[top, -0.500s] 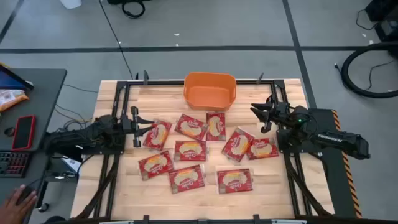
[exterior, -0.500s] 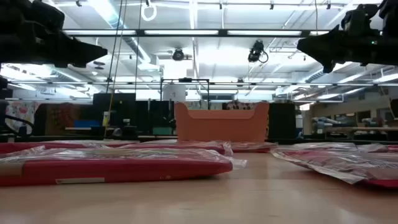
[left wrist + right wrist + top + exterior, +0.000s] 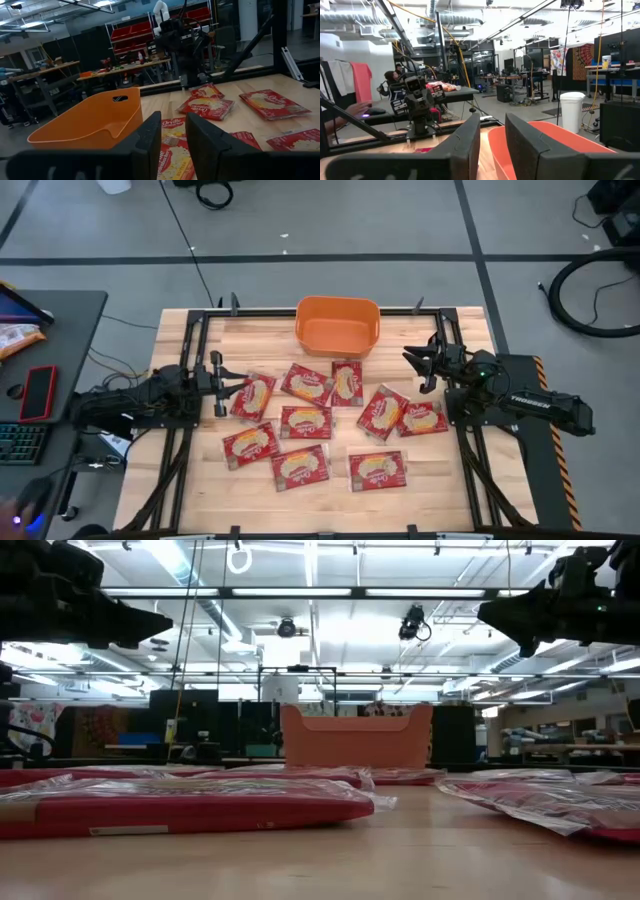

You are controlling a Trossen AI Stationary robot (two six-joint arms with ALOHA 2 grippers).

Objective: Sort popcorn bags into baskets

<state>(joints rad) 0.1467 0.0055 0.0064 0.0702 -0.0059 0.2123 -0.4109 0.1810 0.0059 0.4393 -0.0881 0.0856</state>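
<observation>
Nine popcorn bags [image 3: 305, 422] lie flat on the table [image 3: 470, 492]; orange bin [image 3: 338, 326] empty. Left gripper [image 3: 219, 384] and right gripper [image 3: 421, 370] hover, fingers slightly apart, holding nothing.

The left arm lay low along the table's left edge, reaching inward, its left gripper [image 3: 222, 385] held above the surface with the two fingers [image 3: 150, 145] parted by a narrow gap and nothing between them. The right arm reached in from the right edge, its right gripper [image 3: 418, 367] also raised off the table, fingers [image 3: 465, 142] slightly apart and empty.
</observation>
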